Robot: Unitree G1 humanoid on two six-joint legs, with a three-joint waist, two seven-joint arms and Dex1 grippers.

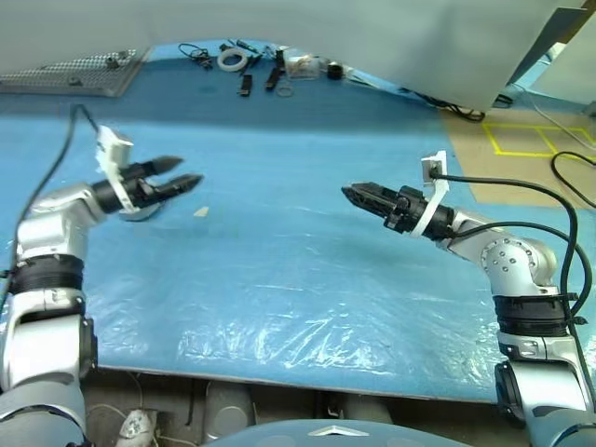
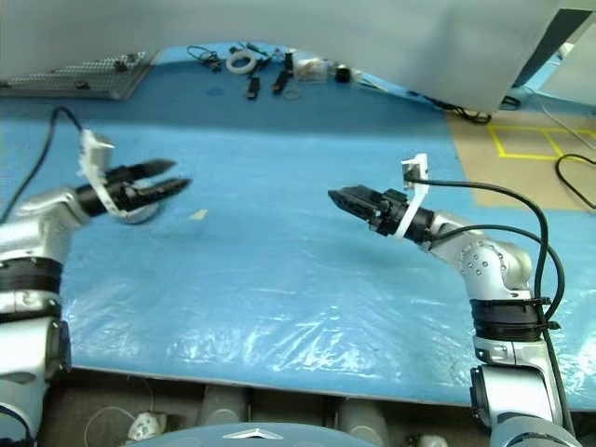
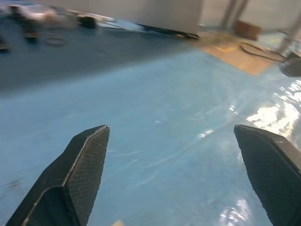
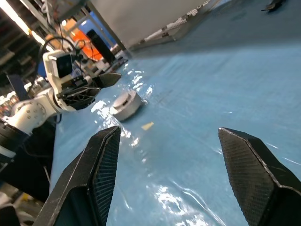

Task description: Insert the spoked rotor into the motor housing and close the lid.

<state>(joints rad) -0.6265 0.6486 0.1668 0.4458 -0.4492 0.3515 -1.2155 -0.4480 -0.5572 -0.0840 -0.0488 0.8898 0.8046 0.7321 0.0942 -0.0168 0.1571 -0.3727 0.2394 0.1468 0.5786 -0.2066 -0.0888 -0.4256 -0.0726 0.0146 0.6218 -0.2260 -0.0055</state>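
**Closed housing beneath left gripper, both grippers empty**

The left gripper (image 1: 182,174) hangs wide open and empty just above the housing (image 4: 126,104), which sits on the blue sheet (image 1: 298,279) with the lid (image 4: 125,100) on top. A small tan scrap (image 1: 200,211) lies beside it. Well to the right, the right gripper (image 1: 351,194) hovers open, holding nothing.

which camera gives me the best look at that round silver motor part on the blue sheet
The right wrist view: the closed motor housing sits in the open there, lid on top, beside the left gripper. In both head views that gripper covers most of it, leaving only a silver edge beneath the jaws.
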